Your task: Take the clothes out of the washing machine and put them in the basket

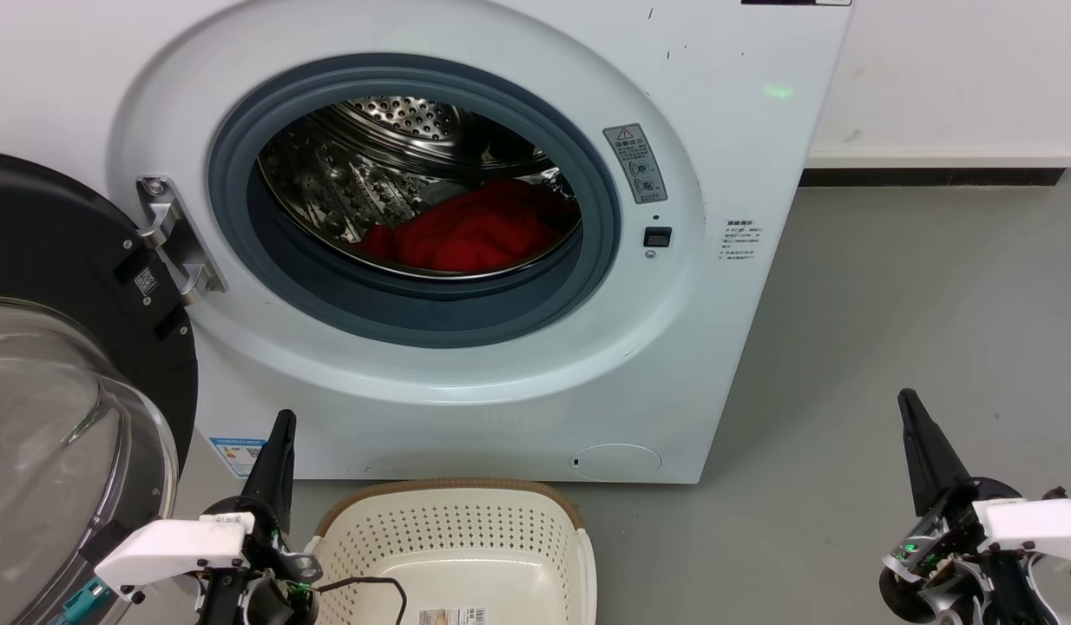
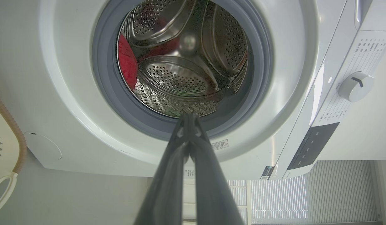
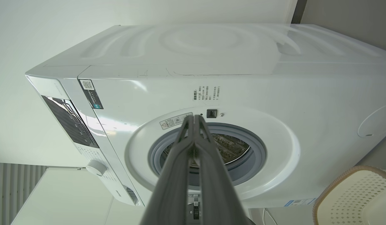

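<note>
Red clothes (image 1: pixel 470 230) lie heaped in the steel drum of the open washing machine (image 1: pixel 718 156), well above both claws. Left claw (image 1: pixel 284 425) beside the basket (image 1: pixel 449 484) and right claw (image 1: pixel 909 404) farther off both have fingers pressed together.

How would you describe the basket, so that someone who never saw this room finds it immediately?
Find the big white washing machine with its round door swung open. On the grey floor directly in front of it stands the basket. It alone is cream perforated plastic with a brown rim.
</note>
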Tool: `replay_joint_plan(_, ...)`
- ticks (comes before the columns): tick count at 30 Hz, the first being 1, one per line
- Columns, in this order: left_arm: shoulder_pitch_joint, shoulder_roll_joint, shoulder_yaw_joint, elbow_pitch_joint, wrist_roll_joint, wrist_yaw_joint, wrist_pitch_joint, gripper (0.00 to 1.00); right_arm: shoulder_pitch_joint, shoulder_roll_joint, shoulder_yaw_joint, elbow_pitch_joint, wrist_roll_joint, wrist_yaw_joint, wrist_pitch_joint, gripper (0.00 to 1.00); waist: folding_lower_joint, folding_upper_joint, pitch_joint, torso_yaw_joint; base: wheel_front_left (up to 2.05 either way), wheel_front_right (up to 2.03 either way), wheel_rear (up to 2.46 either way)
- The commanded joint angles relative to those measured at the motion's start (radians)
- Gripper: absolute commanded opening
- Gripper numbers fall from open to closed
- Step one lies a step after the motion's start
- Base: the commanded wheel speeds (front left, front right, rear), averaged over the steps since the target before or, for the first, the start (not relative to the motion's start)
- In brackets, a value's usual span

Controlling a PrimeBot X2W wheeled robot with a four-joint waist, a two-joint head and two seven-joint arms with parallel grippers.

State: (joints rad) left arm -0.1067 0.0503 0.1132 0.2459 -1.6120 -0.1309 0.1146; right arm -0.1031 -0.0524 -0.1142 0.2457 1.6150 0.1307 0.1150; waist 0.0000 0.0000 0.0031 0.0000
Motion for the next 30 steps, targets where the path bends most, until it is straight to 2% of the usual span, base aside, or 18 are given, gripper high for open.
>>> replay_joint_plan(1,-0.006,0.0,0.002,0.0,-0.002,-0.002,0.002,0.0,-0.012,0.003,0.0,0.001,-0.005,0.0,0.001,0.0,0.0,0.0,0.0,0.0,0.0,0.0,0.0)
replay_joint_plan(30,-0.006,0.0,0.002,0.0,-0.002,-0.002,0.002,0.0,-0.012,0.003,0.001,0.001,-0.004,0.0,0.0,0.0,0.0,0.0,0.0,0.0,0.0,0.0,0.0)
